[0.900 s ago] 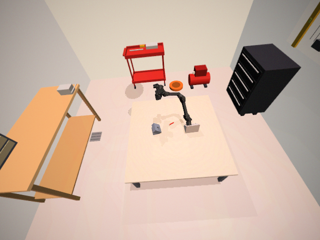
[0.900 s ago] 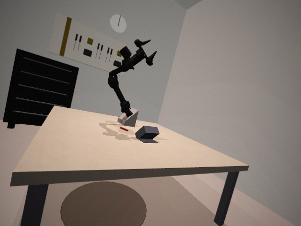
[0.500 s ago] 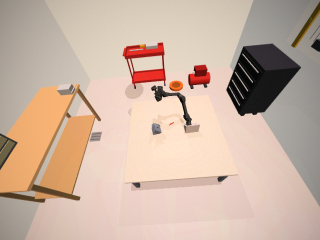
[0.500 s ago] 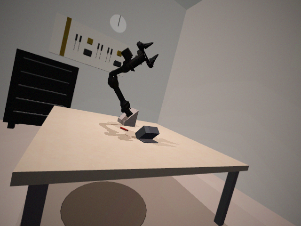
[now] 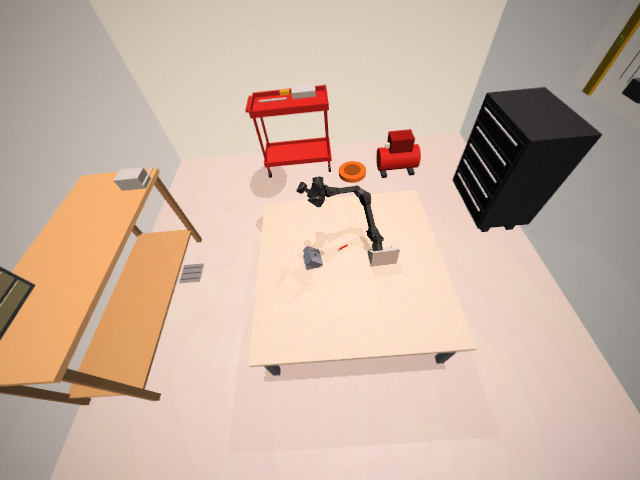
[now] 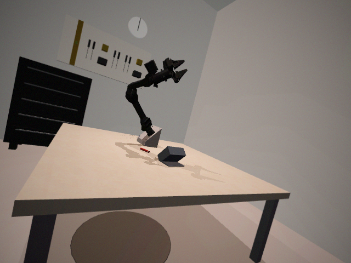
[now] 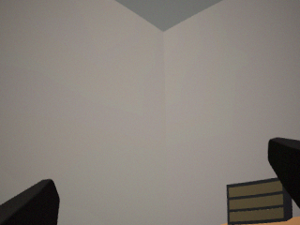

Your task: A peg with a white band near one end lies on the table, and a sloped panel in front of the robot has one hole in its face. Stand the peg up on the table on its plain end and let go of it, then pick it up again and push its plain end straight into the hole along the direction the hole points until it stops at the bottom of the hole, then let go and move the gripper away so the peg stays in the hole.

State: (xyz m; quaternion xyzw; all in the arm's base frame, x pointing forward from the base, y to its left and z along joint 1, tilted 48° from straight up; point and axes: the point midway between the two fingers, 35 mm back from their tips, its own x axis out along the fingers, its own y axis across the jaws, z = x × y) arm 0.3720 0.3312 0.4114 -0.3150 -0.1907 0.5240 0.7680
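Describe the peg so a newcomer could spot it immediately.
Find the pale square table bearing the black arm. Between the arm's wedge-shaped base and the blue-grey block lies the peg. Unlike those bulkier neighbours, it is a slim red stick.
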